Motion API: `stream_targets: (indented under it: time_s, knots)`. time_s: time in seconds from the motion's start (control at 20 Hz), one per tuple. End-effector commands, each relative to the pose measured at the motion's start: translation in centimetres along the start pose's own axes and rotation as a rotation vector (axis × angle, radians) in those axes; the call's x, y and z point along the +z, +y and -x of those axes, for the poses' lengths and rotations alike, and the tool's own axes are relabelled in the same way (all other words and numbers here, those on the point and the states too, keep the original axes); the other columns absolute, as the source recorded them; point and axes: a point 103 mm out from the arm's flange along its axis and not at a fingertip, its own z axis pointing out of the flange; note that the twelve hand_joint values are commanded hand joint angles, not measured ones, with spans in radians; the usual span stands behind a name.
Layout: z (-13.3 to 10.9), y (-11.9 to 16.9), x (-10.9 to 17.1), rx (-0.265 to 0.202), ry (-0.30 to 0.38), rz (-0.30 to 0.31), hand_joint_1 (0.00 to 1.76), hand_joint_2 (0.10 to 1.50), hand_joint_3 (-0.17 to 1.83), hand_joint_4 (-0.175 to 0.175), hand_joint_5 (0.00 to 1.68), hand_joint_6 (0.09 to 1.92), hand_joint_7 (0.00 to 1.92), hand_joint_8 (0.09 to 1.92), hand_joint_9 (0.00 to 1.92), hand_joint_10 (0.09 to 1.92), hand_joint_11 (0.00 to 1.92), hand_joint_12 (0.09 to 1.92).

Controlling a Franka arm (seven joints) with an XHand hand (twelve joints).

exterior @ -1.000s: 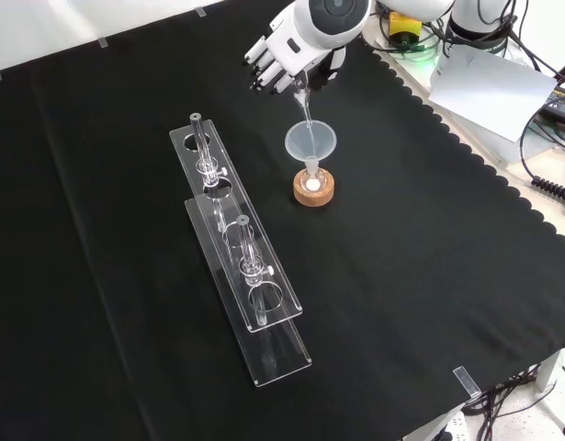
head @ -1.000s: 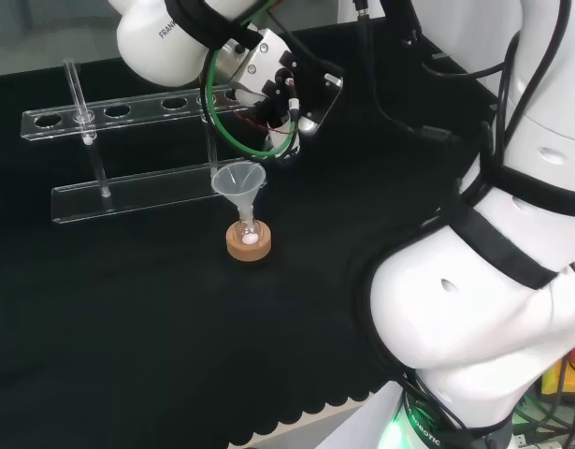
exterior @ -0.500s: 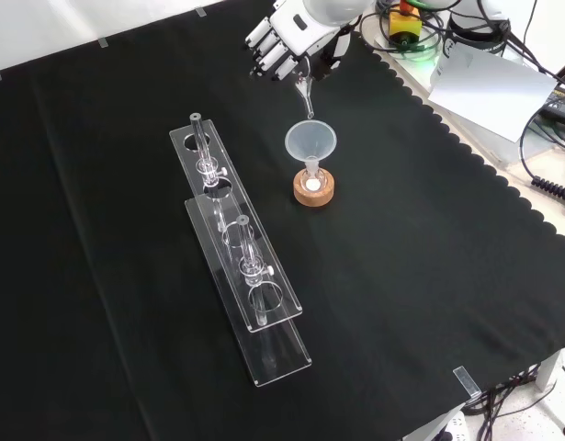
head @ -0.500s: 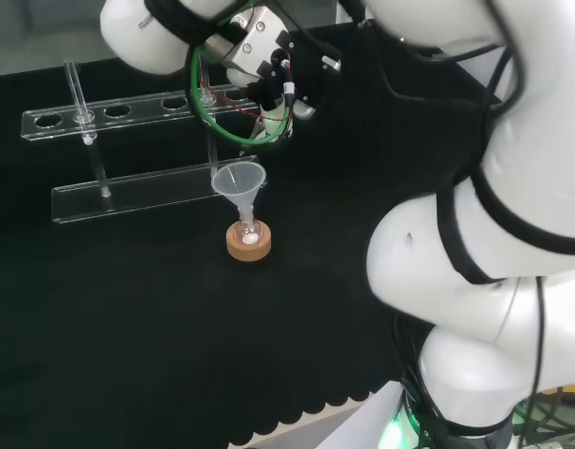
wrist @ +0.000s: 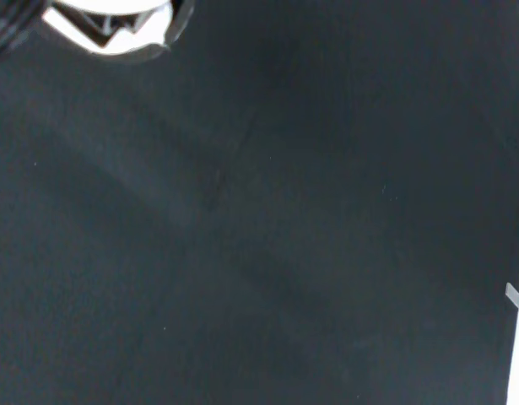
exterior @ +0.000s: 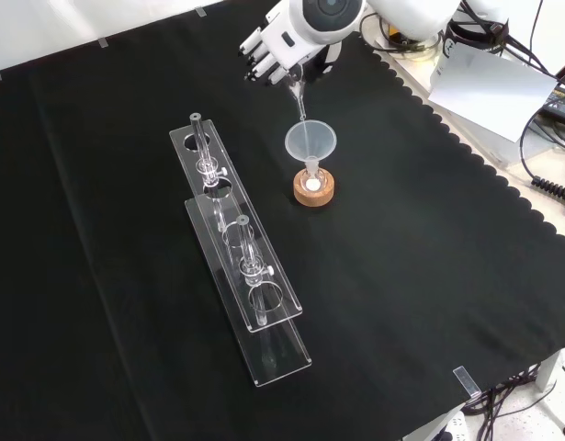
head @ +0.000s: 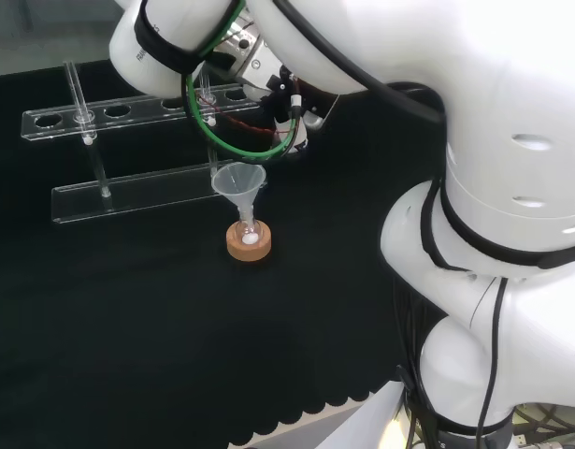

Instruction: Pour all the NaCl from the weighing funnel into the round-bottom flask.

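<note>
In the front view, the hand [exterior: 275, 48] is held above the bench with its fingers curled round the weighing funnel [exterior: 299, 99], whose spout is pointed down. Directly below the hand, the round-bottom flask [exterior: 313, 184] is seated on a cork ring [exterior: 314, 194], with a clear funnel [exterior: 310, 142] set in its neck.
</note>
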Motion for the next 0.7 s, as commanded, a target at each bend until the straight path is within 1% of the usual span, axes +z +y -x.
stream_targets:
  time_s: [0.05, 0.7]
  knots:
    - [-0.93, -0.14, -0.93, -0.026, -0.016, 0.043, 1.11, 0.61, 0.79, 0.175, 1.21, 0.86, 0.42, 0.65, 0.80, 0.48, 0.51, 1.24]
    - [-1.25, -0.11, -1.81, -0.027, -0.084, 0.040, 1.11, 0.61, 0.79, 0.175, 1.21, 0.85, 0.42, 0.65, 0.80, 0.48, 0.50, 1.25]
